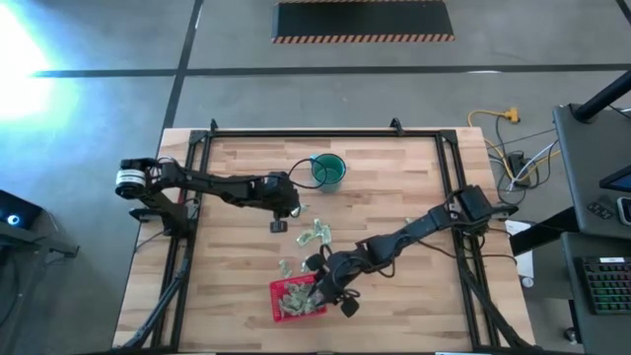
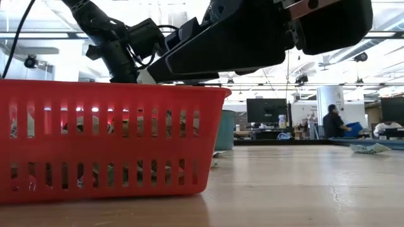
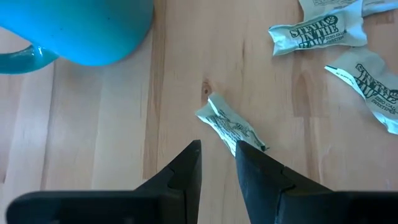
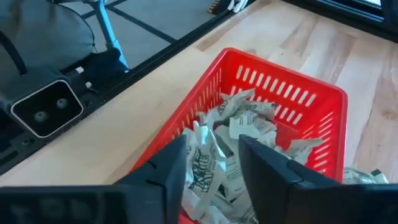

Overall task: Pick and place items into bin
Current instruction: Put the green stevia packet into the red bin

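Across the wooden surface (image 1: 394, 187) we hover our right claw (image 4: 211, 163), parted and empty, over the red bin (image 4: 329, 99) of light, crinkly packets (image 4: 249, 121), while our left claw (image 3: 217, 165), narrowly parted, nears a loose packet (image 3: 231, 127), best pinched mid-body.

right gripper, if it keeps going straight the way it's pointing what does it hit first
Most likely the pile of packets inside the red bin. The right gripper hangs over the bin with its fingers apart, a packet showing between them, though how far below is hard to tell.
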`<state>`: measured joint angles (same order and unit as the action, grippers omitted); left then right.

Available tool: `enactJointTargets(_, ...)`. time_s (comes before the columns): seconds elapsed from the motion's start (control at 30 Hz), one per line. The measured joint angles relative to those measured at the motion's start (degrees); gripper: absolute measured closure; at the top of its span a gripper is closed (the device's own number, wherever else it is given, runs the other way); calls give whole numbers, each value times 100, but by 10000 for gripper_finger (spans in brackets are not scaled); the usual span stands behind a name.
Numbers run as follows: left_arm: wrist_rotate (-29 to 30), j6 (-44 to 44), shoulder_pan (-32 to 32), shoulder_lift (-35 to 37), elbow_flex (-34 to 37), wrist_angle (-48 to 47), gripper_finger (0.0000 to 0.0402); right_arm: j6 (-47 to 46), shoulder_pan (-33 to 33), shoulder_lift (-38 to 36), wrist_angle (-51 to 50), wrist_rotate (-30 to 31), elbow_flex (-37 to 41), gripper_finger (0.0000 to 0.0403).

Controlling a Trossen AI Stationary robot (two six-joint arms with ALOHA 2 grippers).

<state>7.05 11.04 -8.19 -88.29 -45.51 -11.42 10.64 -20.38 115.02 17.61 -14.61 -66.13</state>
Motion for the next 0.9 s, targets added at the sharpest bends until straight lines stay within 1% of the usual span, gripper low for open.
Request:
enactJointTargets(0.1,-1,-51,0,0,13,-1,320,6,-4,-133,-245,0,-13,241)
enactJointTargets(0.2,-94,-104,-11,-4,34,-2,320,-10,-20,-364,-659,0,-17,230)
enactJointTargets(0.33,-249,-169,-60,-7,64,-1,320,-127,-76,-680,-1218,35,-10,225)
enactJointTargets(0.43,-372,-178,-87,-7,67,34,320,-167,-154,-901,-1693,298,-7,225)
enactJointTargets(0.47,-395,-179,-87,-7,67,58,320,-192,-191,-957,-1845,465,-7,225)
enactJointTargets(0.53,-492,-182,-87,-7,67,101,320,-351,-268,-1082,-2346,1017,-1,225)
enactJointTargets(0.63,-646,-187,-85,-7,82,211,320,-739,-381,-1262,-3151,2184,0,225)
enactJointTargets(0.73,-707,-217,-85,-7,83,228,320,-1315,-456,-1412,-3993,3251,2,225)
enactJointTargets(0.8,-709,-293,-85,-7,84,218,320,-1762,-495,-1509,-4547,3762,30,228)
enactJointTargets(0.9,-712,-320,-85,-7,91,195,320,-2492,-503,-1650,-5272,4330,120,233)
